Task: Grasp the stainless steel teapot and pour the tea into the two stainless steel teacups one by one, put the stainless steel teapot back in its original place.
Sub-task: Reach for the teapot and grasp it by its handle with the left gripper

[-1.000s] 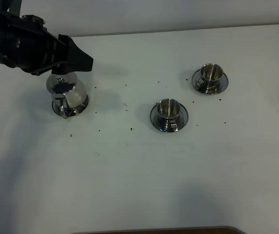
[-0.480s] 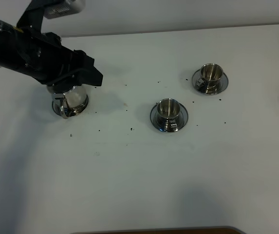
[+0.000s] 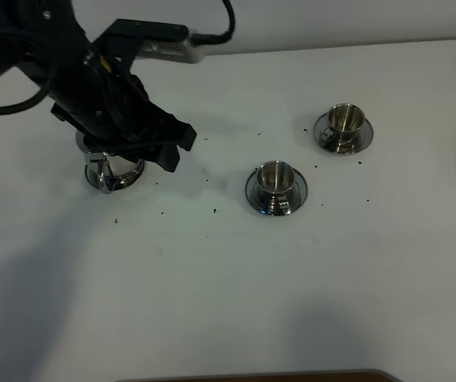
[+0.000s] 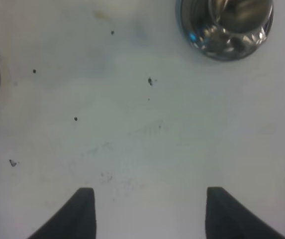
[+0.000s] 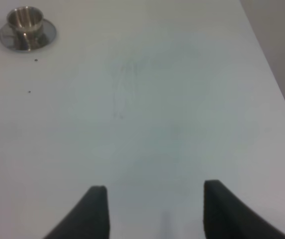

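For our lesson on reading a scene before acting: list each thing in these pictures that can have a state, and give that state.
left gripper: open, holding nothing.
right gripper: open, holding nothing.
stainless steel teapot: standing upright, ungripped, mostly hidden by the left arm.
near teacup: upright on its saucer.
far teacup: upright on its saucer.

teapot (image 3: 108, 177) mostly behind left arm (image 3: 92, 87) | teacup (image 4: 225, 30) edge-cropped
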### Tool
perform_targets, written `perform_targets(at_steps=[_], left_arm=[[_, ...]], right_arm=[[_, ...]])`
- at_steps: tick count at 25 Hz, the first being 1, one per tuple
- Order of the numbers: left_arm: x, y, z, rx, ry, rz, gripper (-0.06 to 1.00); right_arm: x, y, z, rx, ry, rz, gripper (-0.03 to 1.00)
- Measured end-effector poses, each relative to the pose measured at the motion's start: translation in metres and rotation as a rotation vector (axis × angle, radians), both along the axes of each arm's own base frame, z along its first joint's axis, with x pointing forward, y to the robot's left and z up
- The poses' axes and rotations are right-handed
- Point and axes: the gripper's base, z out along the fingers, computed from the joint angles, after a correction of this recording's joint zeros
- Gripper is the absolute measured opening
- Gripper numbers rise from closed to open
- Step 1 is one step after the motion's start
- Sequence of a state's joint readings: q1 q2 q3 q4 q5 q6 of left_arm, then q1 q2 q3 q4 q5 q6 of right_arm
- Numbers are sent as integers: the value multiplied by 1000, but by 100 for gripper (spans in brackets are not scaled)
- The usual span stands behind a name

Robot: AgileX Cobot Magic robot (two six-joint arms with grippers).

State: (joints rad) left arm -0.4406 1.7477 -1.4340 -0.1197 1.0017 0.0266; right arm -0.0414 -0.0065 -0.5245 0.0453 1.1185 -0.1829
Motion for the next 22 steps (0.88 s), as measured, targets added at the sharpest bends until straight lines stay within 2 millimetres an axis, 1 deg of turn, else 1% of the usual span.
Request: perform_targets(at_steps=[2,5,11,14,17,22], left_arm=[[3,-3,-8,27,16,-3,54],[8,-2,-18,76,32,13,54],[12,9,-23,173,27,162,54],[13,19,-24,191,64,209,54],[17,34,-26,198,85,264,54],[18,59,-47,203,108,337,54]], right_arm=[[0,0,0,0,0,0,43],[0,0,0,0,0,0,43],[0,0,0,0,0,0,43],[0,0,0,0,0,0,43],[0,0,0,0,0,0,43],[0,0,0,0,0,0,43]])
